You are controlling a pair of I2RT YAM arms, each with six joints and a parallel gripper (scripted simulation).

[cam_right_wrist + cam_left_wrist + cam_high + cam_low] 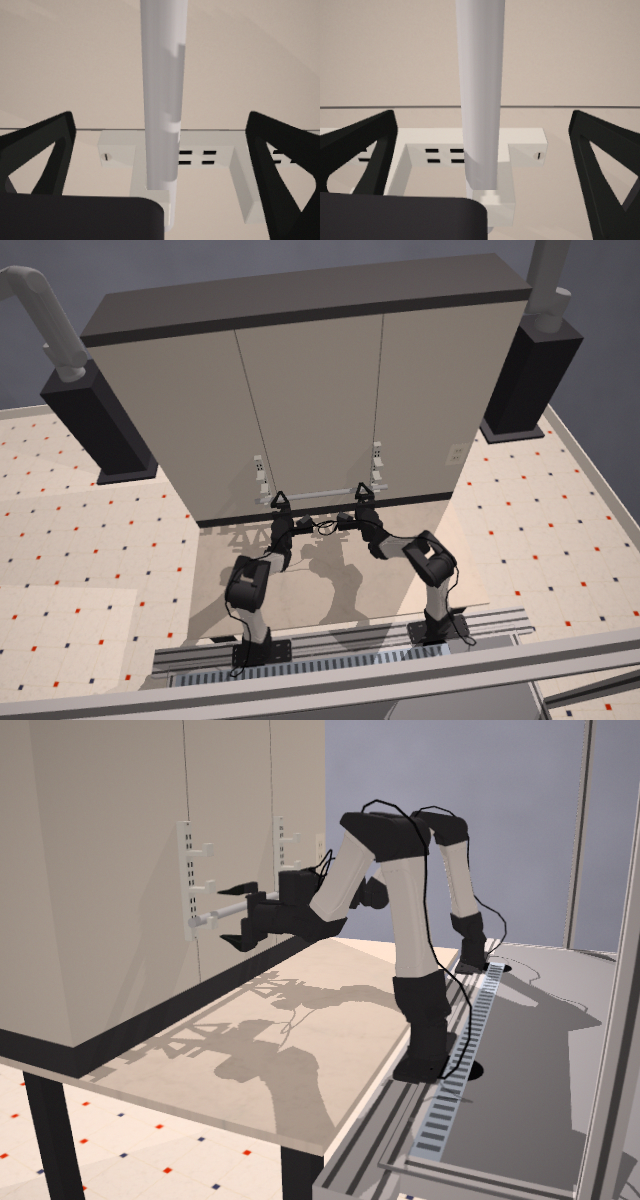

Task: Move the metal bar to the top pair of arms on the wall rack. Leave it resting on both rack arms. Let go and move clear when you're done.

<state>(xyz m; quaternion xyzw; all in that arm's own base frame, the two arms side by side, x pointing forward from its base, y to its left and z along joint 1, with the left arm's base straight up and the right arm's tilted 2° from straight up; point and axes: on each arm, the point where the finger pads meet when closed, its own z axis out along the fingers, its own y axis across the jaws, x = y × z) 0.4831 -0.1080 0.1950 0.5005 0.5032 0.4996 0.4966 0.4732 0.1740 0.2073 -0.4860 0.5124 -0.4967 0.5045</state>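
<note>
The metal bar lies level across the lowest pair of arms of the white wall rack. The top left rack arm and top right rack arm are bare. My left gripper is open, one finger above and one below the bar, near its left end. My right gripper is open around the bar in the same way, near its right end; it is mostly hidden in the exterior view.
The beige wall panel stands behind the rack. A middle pair of rack arms sits between the bar and the top pair. The pale table lies below both arms. Both wrist cameras face the bar and the rack past the open grippers.
</note>
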